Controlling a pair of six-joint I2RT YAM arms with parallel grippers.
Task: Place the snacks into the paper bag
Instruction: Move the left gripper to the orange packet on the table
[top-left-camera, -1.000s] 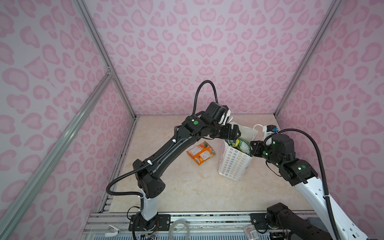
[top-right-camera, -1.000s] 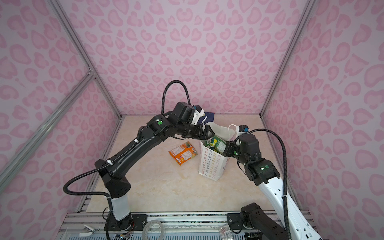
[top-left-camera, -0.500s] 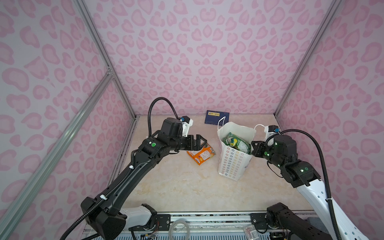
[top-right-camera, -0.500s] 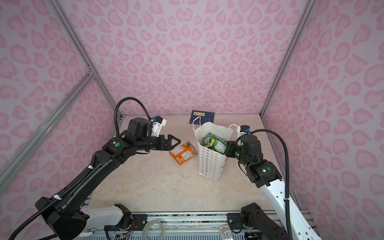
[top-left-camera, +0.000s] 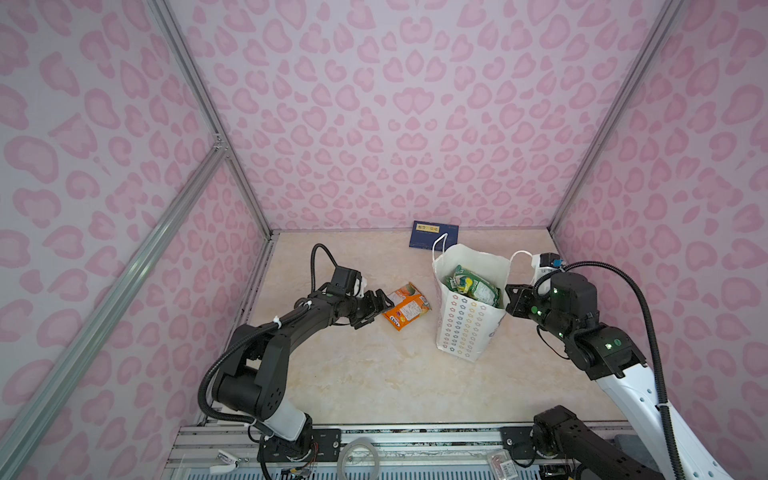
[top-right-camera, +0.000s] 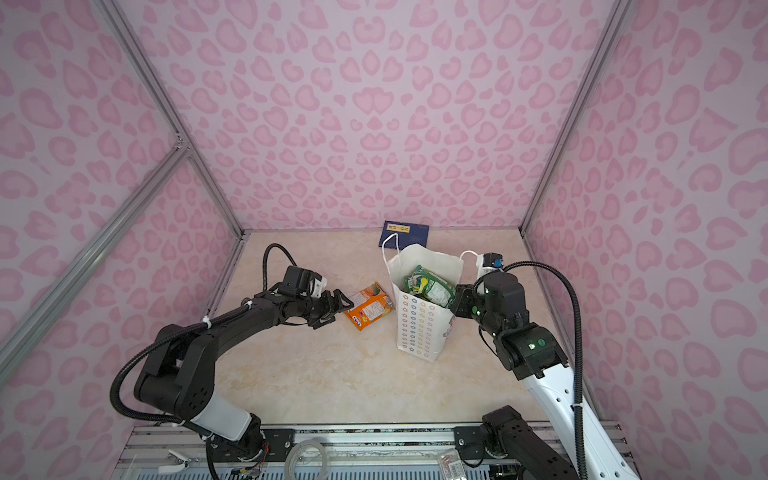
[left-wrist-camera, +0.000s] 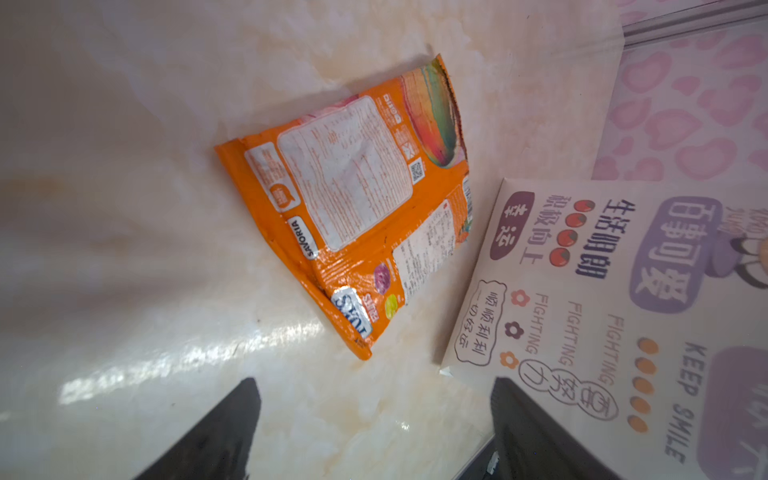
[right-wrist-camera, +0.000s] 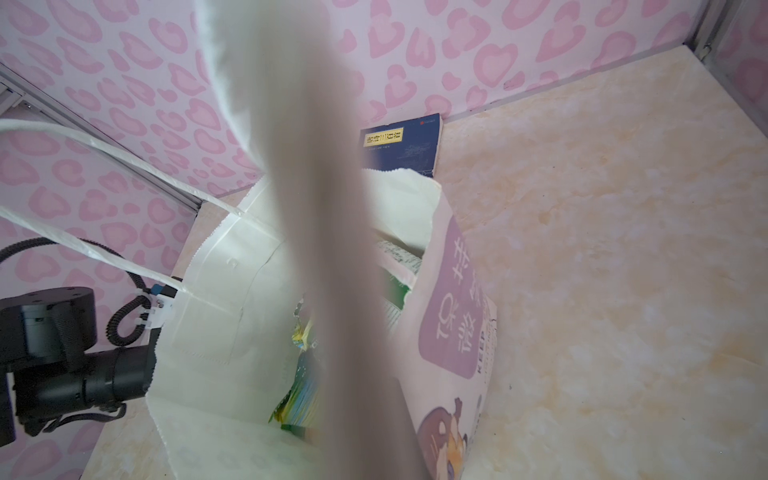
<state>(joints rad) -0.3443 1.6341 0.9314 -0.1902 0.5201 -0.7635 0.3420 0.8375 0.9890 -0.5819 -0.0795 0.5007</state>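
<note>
The white paper bag (top-left-camera: 465, 328) (top-right-camera: 419, 328) stands upright right of centre, with green snacks (top-left-camera: 473, 286) (top-right-camera: 430, 286) showing in its mouth. One orange snack pouch lies flat on the table left of the bag. My left gripper (top-left-camera: 380, 305) (top-right-camera: 338, 305) (left-wrist-camera: 374, 386) is low beside the pouch, open and empty. My right gripper (top-left-camera: 509, 297) (top-right-camera: 457, 299) is shut on the bag's right rim. In the right wrist view that pinched rim fills the middle as a blurred strip over the bag (right-wrist-camera: 208, 299).
A dark blue card (top-left-camera: 432, 236) (top-right-camera: 405, 235) (right-wrist-camera: 405, 145) leans at the back wall behind the bag. Pink patterned walls enclose the table on three sides. The bag's printed side (left-wrist-camera: 602, 311) stands close to my left gripper's one finger.
My left arm has drawn back from over the bag's mouth, swung left and dropped low beside the orange snack. The right gripper and the bag have stayed put.
</note>
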